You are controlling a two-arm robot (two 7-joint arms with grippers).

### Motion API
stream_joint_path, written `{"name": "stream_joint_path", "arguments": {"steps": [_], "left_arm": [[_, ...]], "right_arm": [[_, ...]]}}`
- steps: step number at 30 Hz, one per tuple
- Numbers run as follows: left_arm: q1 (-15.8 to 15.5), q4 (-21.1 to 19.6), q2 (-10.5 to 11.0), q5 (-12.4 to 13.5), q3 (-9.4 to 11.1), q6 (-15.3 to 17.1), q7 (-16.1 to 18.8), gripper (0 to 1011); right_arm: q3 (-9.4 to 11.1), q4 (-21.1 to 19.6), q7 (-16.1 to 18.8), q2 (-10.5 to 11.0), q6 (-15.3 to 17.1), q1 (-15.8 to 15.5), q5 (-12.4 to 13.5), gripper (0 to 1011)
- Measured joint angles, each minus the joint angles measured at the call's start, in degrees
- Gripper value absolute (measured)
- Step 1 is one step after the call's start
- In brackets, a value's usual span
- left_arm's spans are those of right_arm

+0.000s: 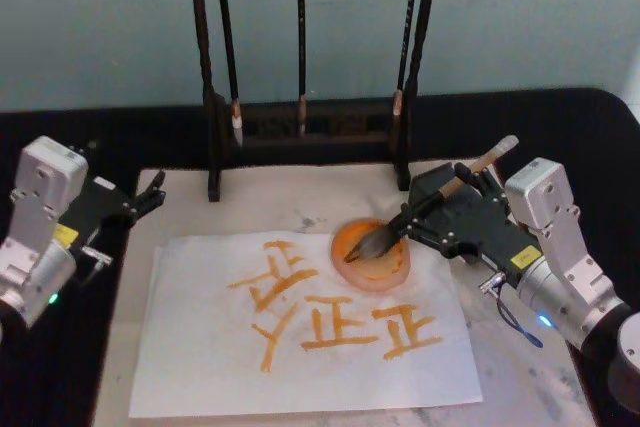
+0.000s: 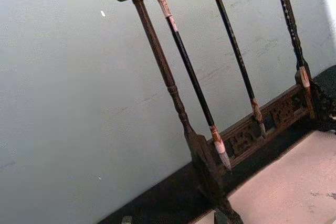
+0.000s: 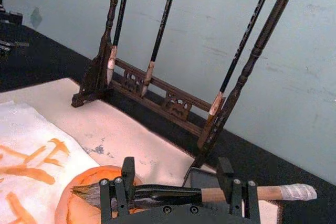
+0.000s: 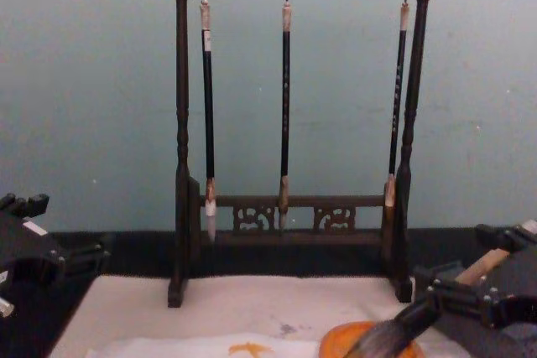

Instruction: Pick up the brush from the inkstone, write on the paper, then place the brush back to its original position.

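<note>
My right gripper [image 1: 425,212] is open at the brush [image 1: 480,169], a thick one with a tan handle and a taped end. Its black shaft slants down to the left, and the bushy dark bristles rest in a round orange ink dish [image 1: 385,272]. In the right wrist view the brush [image 3: 262,192] lies across the fingers [image 3: 126,174]. A dark square inkstone [image 1: 428,180] sits just behind the gripper, partly hidden. The paper [image 1: 200,347] lies left of the dish and bears several orange characters. My left gripper [image 1: 155,192] is parked open at the mat's left edge.
A dark wooden brush rack [image 1: 300,132] stands at the back of the cream felt mat [image 1: 300,192], with three thin brushes [image 4: 285,106] hanging from it. Black table cloth surrounds the mat. A pale wall stands close behind the rack.
</note>
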Motion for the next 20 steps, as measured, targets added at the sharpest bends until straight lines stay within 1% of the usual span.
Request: {"name": "stream_joint_path", "arguments": {"steps": [20], "left_arm": [[0.0,0.0,0.0,0.0,0.0,0.0,0.0,1010]], "right_arm": [[0.0,0.0,0.0,0.0,0.0,0.0,0.0,1000]]}}
